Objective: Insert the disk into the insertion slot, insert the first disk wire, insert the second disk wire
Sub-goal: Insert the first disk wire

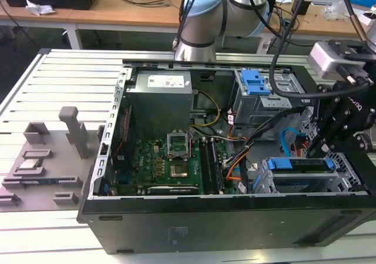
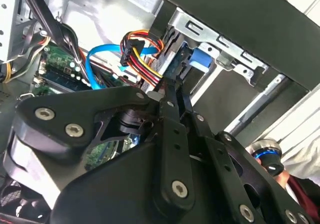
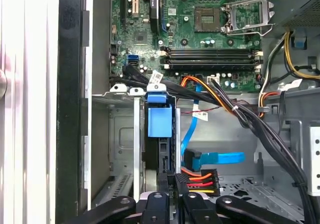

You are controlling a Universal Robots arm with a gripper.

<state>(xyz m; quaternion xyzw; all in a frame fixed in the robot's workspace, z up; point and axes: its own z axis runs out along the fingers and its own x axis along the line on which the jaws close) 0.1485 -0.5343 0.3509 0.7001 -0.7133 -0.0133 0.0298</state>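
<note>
The disk (image 1: pixel 305 165), clipped in its blue carrier (image 3: pixel 160 121), sits inside the insertion slot (image 1: pixel 348 171), a silver perforated cage (image 3: pixel 122 134) at the case's front corner on the exterior view's right. My gripper (image 1: pixel 317 149) hangs just above the disk's connector end. Its fingers (image 2: pixel 172 114) run together to the tips, and the gripper (image 2: pixel 175 87) looks shut with nothing between them. Beside the gripper (image 3: pixel 167 181) lies a loose black plug with red, orange and yellow wires (image 3: pixel 200 176) (image 2: pixel 131 48). Next to that plug lies a flat blue cable (image 3: pixel 217 158) (image 2: pixel 100 52).
The open black case holds a green motherboard (image 1: pixel 170 164), a grey power supply (image 1: pixel 161 90) and a taller grey cage with a blue latch (image 1: pixel 255 84). A thick black cable bundle (image 3: pixel 250 119) crosses beside the slot. A grey fixture plate (image 1: pixel 41 158) lies on the slatted table.
</note>
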